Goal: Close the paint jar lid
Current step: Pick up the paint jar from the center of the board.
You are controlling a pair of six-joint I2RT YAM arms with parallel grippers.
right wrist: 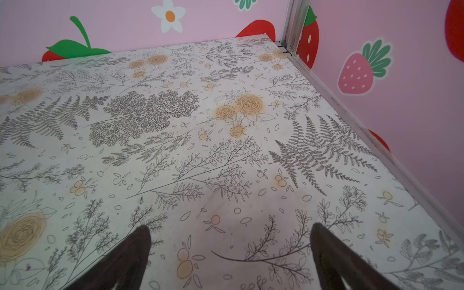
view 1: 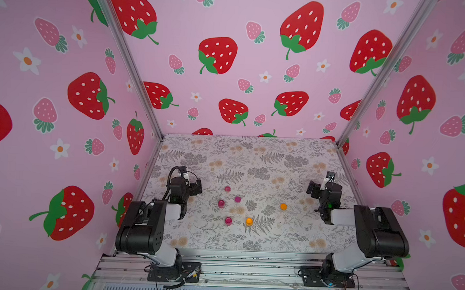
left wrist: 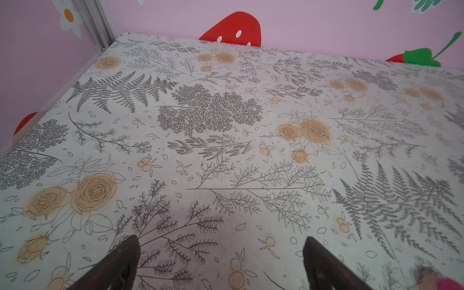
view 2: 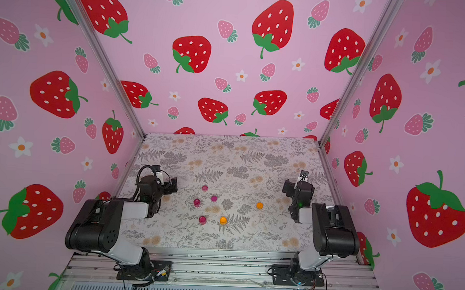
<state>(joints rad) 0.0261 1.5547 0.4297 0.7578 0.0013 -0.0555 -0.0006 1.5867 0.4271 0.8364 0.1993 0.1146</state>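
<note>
Both arms sit at the near corners of the worktop [view 1: 252, 157], and neither holds anything. The left end effector [left wrist: 221, 238] is released, its two dark fingers spread wide over bare printed surface. The right end effector [right wrist: 230, 226] is likewise spread and empty, well apart from the pots.

The left one is the closer to the cluster. The lid [view 1: 227, 188], a small, pale pink, flat cap, lies by itself on the worktop and is the nearest piece to it. The paint jar [view 1: 221, 203] stands just nearer the camera than the lid, close to it but not touching. A second magenta pot [view 1: 228, 221] stands nearer still. The pots are so small in both top views that I cannot be sure which of these two is the open one. A flat purplish lid, an orange pot and a flat orange lid lie alongside.

The lid is probably very light, stiff plastic that would skid or flip if nudged. It is best pinched across its rim, fingers coming straight down. The jar is likely light too and would tip easily, so it may need steadying low on its wall while the cap is pressed on.
</note>
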